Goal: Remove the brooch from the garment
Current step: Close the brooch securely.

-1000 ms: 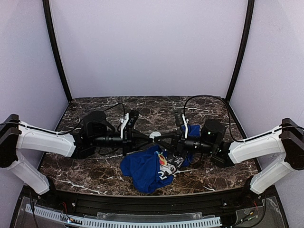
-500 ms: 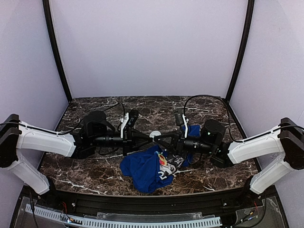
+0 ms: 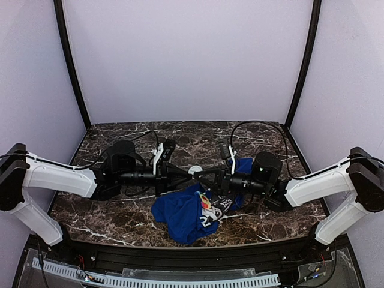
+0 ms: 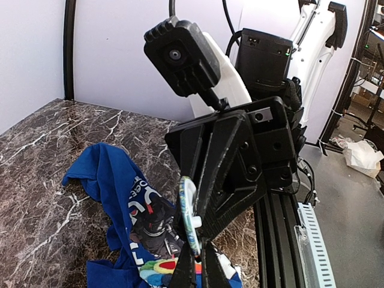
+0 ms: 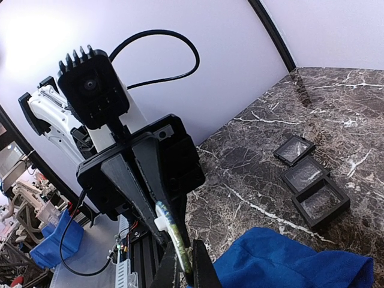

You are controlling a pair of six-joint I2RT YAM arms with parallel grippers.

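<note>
the left fingers (image 4: 181, 273) and the right fingers (image 5: 203, 270) meet tip to tip over the middle of the worktop (image 3: 108, 210). both pairs are clamped on the brooch (image 3: 195, 170), each from its own side. the brooch stands on edge in the air, over the far edge of the crumpled blue garment (image 3: 180, 213). three small dark trays (image 5: 312, 180) lie side by side, apart from the garment.
</note>
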